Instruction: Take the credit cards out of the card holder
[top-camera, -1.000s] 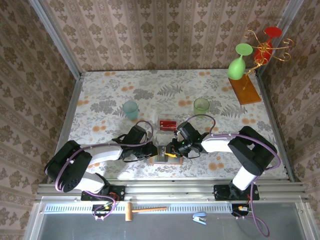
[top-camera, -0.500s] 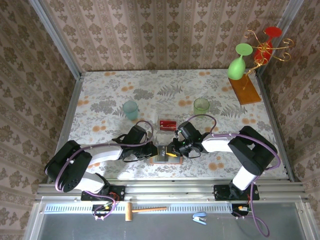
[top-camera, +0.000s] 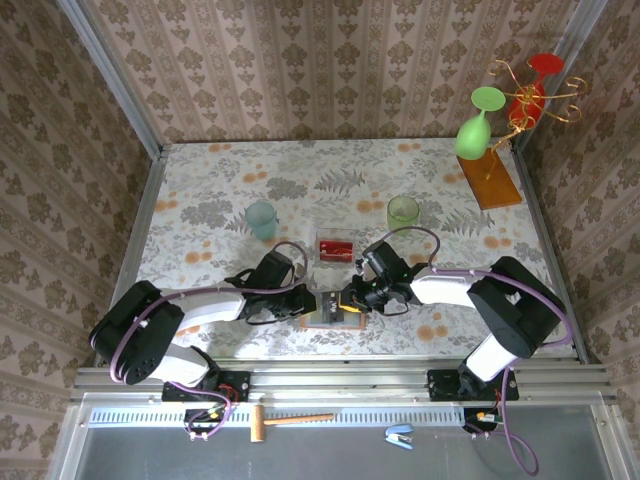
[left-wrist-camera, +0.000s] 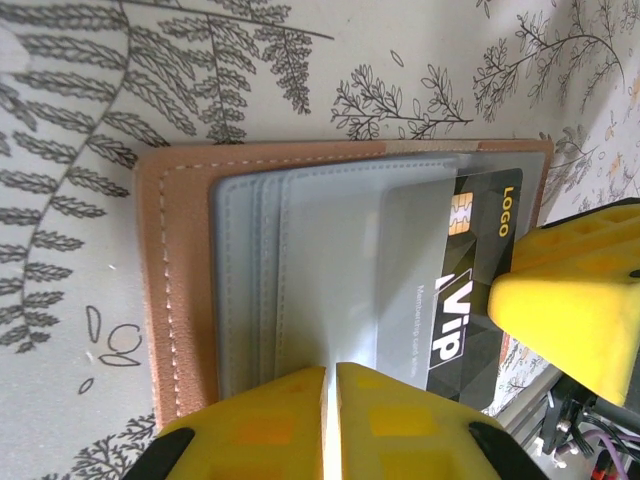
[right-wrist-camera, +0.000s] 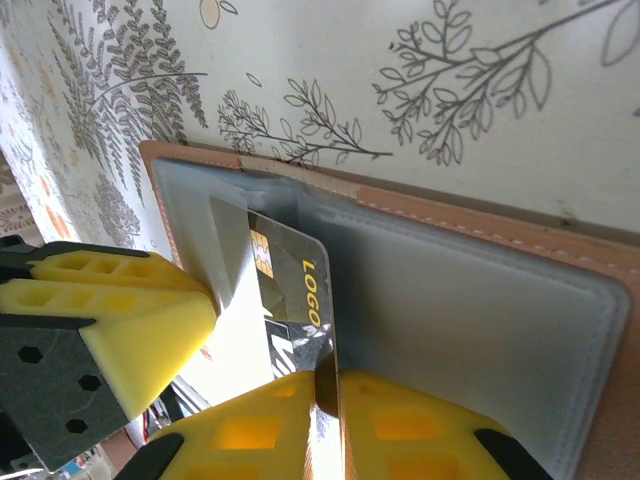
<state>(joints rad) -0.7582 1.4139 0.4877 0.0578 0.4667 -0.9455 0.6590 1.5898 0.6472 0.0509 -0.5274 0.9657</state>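
Right tool (right-wrist-camera: 325, 380), pinched on black card (right-wrist-camera: 290, 290), should pull straight right while closed left tool (left-wrist-camera: 330, 372) pins card holder (left-wrist-camera: 180, 260).

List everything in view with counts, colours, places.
card holder: 1, tan with grey pockets, open, near centre of table
card: 1, black, partly out of a pocket
clear box: 1, red contents, behind card holder
teal cup: 1, middle left
green cup: 1, middle right
stemmed glasses: 2, green glass and red glass, on wooden stand, far right
mallet: 1, wooden, front ledge
stapler: 1, blue, front ledge
left gripper: 1, yellow fingers, shut on card holder
right gripper: 1, yellow fingers, shut on card
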